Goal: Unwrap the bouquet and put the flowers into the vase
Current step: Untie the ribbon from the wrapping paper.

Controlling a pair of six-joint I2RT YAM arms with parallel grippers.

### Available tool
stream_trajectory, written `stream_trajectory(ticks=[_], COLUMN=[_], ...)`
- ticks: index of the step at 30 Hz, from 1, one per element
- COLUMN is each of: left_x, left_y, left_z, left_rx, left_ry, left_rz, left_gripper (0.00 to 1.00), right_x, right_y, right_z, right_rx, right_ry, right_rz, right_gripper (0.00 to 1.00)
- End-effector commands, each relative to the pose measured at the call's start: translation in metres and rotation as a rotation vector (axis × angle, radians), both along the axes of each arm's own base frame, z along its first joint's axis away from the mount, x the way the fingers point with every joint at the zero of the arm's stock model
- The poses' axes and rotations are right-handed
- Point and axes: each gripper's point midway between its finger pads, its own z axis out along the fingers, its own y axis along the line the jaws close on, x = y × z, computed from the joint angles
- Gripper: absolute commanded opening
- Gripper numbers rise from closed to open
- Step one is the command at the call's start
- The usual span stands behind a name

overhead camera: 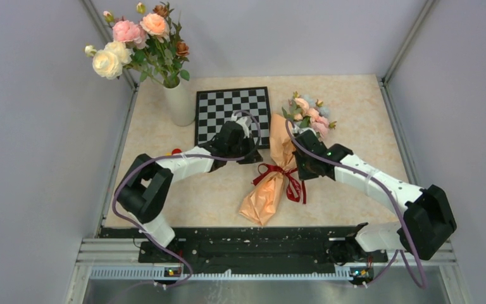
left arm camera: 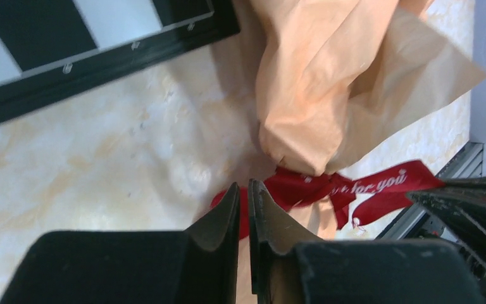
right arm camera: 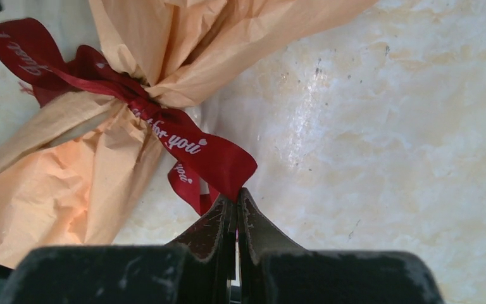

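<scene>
The bouquet [overhead camera: 267, 196], a peach paper cone tied with a dark red ribbon [right arm camera: 183, 142], lies in the middle of the table. The flowers [overhead camera: 310, 114] poke out at its far end. My right gripper [right arm camera: 236, 193] is shut on a ribbon tail on the bouquet's right side [overhead camera: 302, 177]. My left gripper [left arm camera: 243, 183] sits at the ribbon's left loop [overhead camera: 257, 158]. Its jaws stand a thin slit apart with red showing between the tips. I cannot tell whether the loop is pinched. The white vase [overhead camera: 179, 104] stands at the back left.
Large cream, pink and peach roses [overhead camera: 136, 41] fill the vase. A chessboard [overhead camera: 228, 107] lies flat behind the left gripper, touching the bouquet's paper. A small red thing [overhead camera: 176, 151] shows by the left arm. Grey walls enclose the table.
</scene>
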Motion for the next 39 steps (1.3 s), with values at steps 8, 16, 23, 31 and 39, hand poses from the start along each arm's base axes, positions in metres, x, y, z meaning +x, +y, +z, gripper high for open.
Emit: stream_trajectory(ticks=[8,16,23,31,39], left_x=[-0.043,-0.048,-0.035,-0.031,-0.016], left_y=[0.024,0.02,0.013,0.0,-0.014], left_z=[0.016,0.005,-0.009,-0.018,0.001], left_rx=[-0.079,-0.112,-0.098,-0.15,-0.231], left_ry=[-0.013,0.025,0.04,0.076,0.052], left_rz=[0.009,0.003,0.024,0.019,0.029], left_gripper=[0.5,0.58,0.54,0.48,0.03], right_x=[0.003,0.005,0.005,0.004,0.001], right_y=[0.0,0.005,0.013,0.015,0.013], right_z=[-0.019,-0.02,-0.021,-0.023,-0.026], right_rx=[0.007,0.028,0.071,0.086,0.086], right_ry=[-0.04,-0.042,-0.036,-0.032,-0.028], right_rz=[-0.028,-0.031,-0.03,-0.031,-0.037], right_gripper=[0.0,0.0,0.0,0.0,0.0])
